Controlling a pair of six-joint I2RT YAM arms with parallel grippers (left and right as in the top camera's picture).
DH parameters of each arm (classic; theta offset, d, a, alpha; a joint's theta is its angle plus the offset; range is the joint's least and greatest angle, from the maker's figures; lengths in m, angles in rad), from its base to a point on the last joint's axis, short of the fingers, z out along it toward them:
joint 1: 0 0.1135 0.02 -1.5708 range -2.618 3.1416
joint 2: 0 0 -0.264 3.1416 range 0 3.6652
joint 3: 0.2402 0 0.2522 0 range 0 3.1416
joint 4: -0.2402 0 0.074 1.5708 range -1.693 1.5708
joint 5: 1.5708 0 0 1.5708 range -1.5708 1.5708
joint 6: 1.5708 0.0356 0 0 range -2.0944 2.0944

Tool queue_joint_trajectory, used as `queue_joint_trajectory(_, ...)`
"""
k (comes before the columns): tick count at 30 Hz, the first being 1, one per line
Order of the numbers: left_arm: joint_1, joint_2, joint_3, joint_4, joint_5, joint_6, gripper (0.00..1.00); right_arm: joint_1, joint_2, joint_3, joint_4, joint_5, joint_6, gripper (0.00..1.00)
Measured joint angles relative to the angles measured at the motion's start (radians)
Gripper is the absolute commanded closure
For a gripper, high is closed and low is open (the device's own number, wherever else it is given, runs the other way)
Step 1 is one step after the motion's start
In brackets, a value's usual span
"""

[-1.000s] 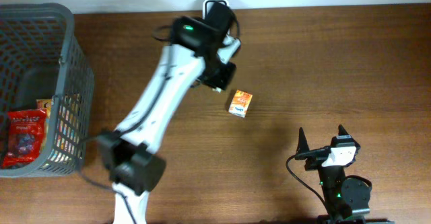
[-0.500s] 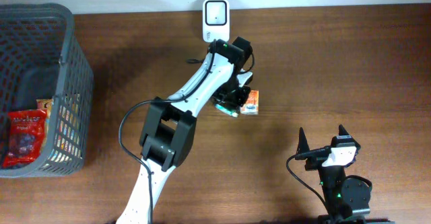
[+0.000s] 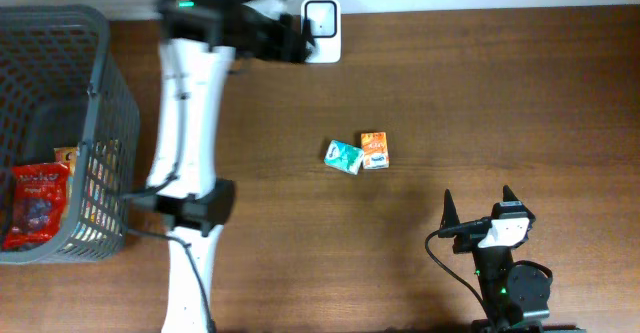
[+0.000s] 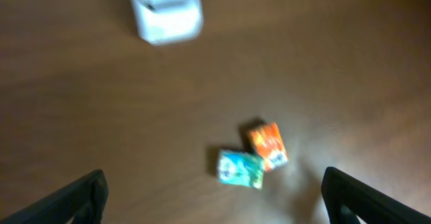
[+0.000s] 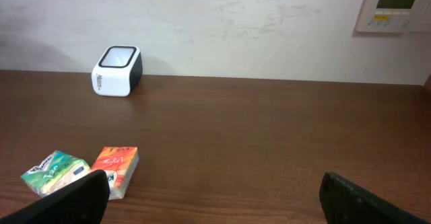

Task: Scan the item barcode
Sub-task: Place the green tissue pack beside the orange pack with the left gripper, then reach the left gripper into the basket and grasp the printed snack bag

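Two small packs lie side by side mid-table: a teal pack (image 3: 345, 156) and an orange pack (image 3: 375, 150), touching or nearly so. The white barcode scanner (image 3: 321, 16) stands at the table's back edge. My left gripper (image 3: 288, 41) hovers high just left of the scanner, open and empty; its view looks down on the scanner (image 4: 165, 9), the teal pack (image 4: 240, 168) and the orange pack (image 4: 268, 145). My right gripper (image 3: 478, 205) rests open near the front right, facing the orange pack (image 5: 118, 170), the teal pack (image 5: 54, 172) and the scanner (image 5: 116, 70).
A grey wire basket (image 3: 100, 93) stands at the left edge with a red packet (image 3: 38, 198) and other items inside. The left arm stretches along the table's left side, from its base at the front up to the back edge.
My left gripper has opened and let go of the teal pack beside the orange one. It has then swung up and back-left toward the scanner. The right arm has not moved.
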Motion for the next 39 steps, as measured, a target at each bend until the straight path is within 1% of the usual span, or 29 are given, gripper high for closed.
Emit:
queue_joint_trajectory(1, 0.036, -0.027, 0.006, -0.001, -0.007, 0.0, 0.01, 0.0, 0.0, 0.0, 0.0, 0.0, 0.0, 0.02)
queue_joint_trajectory(2, 0.135, -0.098, 0.012, -0.001, -0.012, 0.0, 0.01, 0.0, 0.0, 0.0, 0.0, 0.0, 0.0, 0.02)
queue_joint_trajectory(4, 0.252, -0.178, 0.014, -0.001, -0.017, 0.0, 0.01, 0.0, 0.0, 0.0, 0.0, 0.0, 0.0, 0.01)
queue_joint_trajectory(7, 0.483, -0.323, 0.018, -0.001, -0.028, 0.0, 0.01, 0.0, 0.0, 0.0, 0.0, 0.0, 0.0, 0.02)
queue_joint_trajectory(8, 0.605, -0.395, 0.022, -0.002, -0.034, 0.0, 0.01, 0.0, 0.0, 0.0, 0.0, 0.0, 0.0, 0.02)
queue_joint_trajectory(11, 0.755, -0.458, 0.016, -0.003, -0.031, 0.0, 0.01, 0.0, 0.0, 0.0, 0.0, -0.001, -0.001, 0.01)
queue_joint_trajectory(13, 0.831, -0.476, -0.061, -0.002, -0.048, 0.0, 0.01, 0.0, 0.0, 0.0, 0.0, 0.0, -0.001, 0.02)
queue_joint_trajectory(14, 0.837, -0.478, -0.107, -0.001, -0.066, 0.0, 0.01, 0.0, 0.0, 0.0, 0.0, 0.0, -0.001, 0.02)
queue_joint_trajectory(16, 0.838, -0.471, -0.301, 0.005, -0.171, -0.005, 0.01, 0.0, 0.0, 0.0, 0.0, 0.0, 0.0, 0.02)
queue_joint_trajectory(17, 0.838, -0.459, -0.362, 0.011, -0.209, -0.01, 0.01, 0.0, 0.0, 0.0, 0.0, 0.0, 0.0, 0.02)
queue_joint_trajectory(18, 0.838, -0.454, -0.457, 0.048, -0.264, -0.021, 0.03, 0.0, 0.0, 0.0, 0.0, 0.0, -0.001, 0.02)
queue_joint_trajectory(19, 0.84, -0.449, -0.525, 0.068, -0.294, -0.028, 0.16, 0.0, 0.0, 0.0, 0.0, 0.0, -0.001, 0.01)
queue_joint_trajectory(20, 0.841, -0.449, -0.613, 0.107, -0.323, -0.034, 0.23, 0.0, 0.0, 0.0, 0.0, 0.0, -0.001, 0.02)
queue_joint_trajectory(21, 0.841, -0.448, -0.719, 0.152, -0.346, -0.042, 0.22, 0.0, 0.0, 0.0, 0.0, 0.0, 0.0, 0.02)
queue_joint_trajectory(22, 0.842, -0.442, -0.769, 0.171, -0.355, -0.047, 0.2, 0.0, 0.0, 0.0, 0.0, 0.0, 0.0, 0.02)
queue_joint_trajectory(23, 0.842, -0.442, -0.849, 0.23, -0.366, -0.045, 0.18, 0.0, 0.0, 0.0, 0.0, 0.0, 0.0, 0.02)
queue_joint_trajectory(28, 0.842, -0.438, -1.178, 0.345, -0.368, -0.045, 0.18, 0.0, 0.0, 0.0, 0.0, 0.0, -0.001, 0.02)
queue_joint_trajectory(30, 0.842, -0.437, -1.282, 0.402, -0.359, -0.045, 0.18, 0.0, 0.0, 0.0, 0.0, 0.0, 0.0, 0.02)
queue_joint_trajectory(36, 0.842, -0.437, -1.532, 0.579, -0.239, 0.013, 0.21, 0.0, 0.0, 0.0, 0.0, 0.0, 0.0, 0.02)
queue_joint_trajectory(38, 0.842, -0.437, -1.575, 0.63, -0.24, 0.028, 0.25, 0.0, 0.0, 0.0, 0.0, 0.0, -0.001, 0.02)
queue_joint_trajectory(39, 0.843, -0.437, -1.603, 0.658, -0.244, 0.04, 0.37, 0.0, 0.0, 0.0, 0.0, 0.0, 0.0, 0.01)
